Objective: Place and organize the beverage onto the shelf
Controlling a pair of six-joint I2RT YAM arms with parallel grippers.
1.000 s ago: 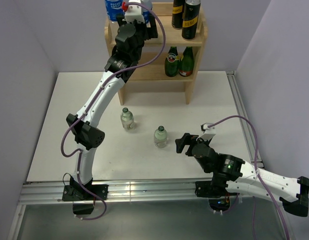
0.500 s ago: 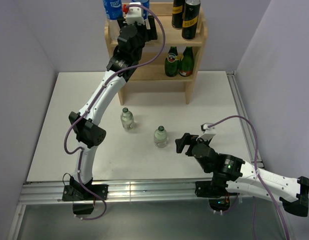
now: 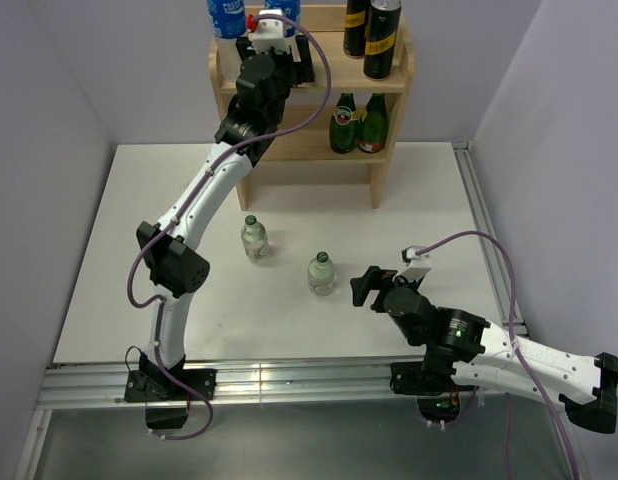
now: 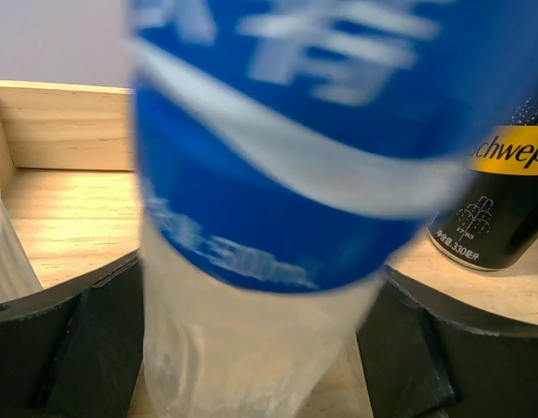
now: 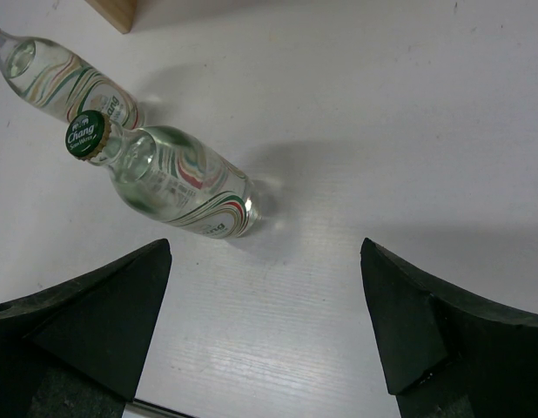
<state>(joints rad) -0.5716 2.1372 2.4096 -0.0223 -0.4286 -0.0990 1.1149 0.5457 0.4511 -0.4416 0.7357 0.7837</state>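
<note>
**Table** (image 3: 429, 190): white top, carrying the shelf at its far edge.

**Shelf** (image 3: 379, 185): light wood, two tiers, with a rail round the top board.

**Left gripper** (image 4: 256, 348): up at the shelf's top board, left half. The jaws are closed round the body of a water bottle, one finger against each side.

**Right gripper** (image 5: 265, 261): low over the table, well in front of the shelf. The jaws stand wide with nothing between them.

**Held water bottle** (image 4: 278, 174): clear plastic with a blue label, over the shelf's top board. Its base is out of sight. Probably thin-walled, so it will dent under a hard squeeze, and the label looks slick. A grip low on the body seems best.

**Second water bottle** (image 3: 226, 18): at the shelf's top-left corner.

**Dark green glass bottles** (image 3: 344, 125): two, on the shelf's lower tier.

**Schweppes cans** (image 3: 381, 40): two, on the right of the shelf's top board, one behind the other.

**Chang bottles**: two, clear with green crown caps, upright on the table in front of the shelf.
- One (image 3: 253, 238) stands closer to the shelf.
- The other (image 5: 186, 192) stands farther out, just ahead of the right gripper.
- Both are likely glass: heavy for their size, smooth and breakable.
- Best taken round the straight body below the shoulder, not by the neck.
</note>
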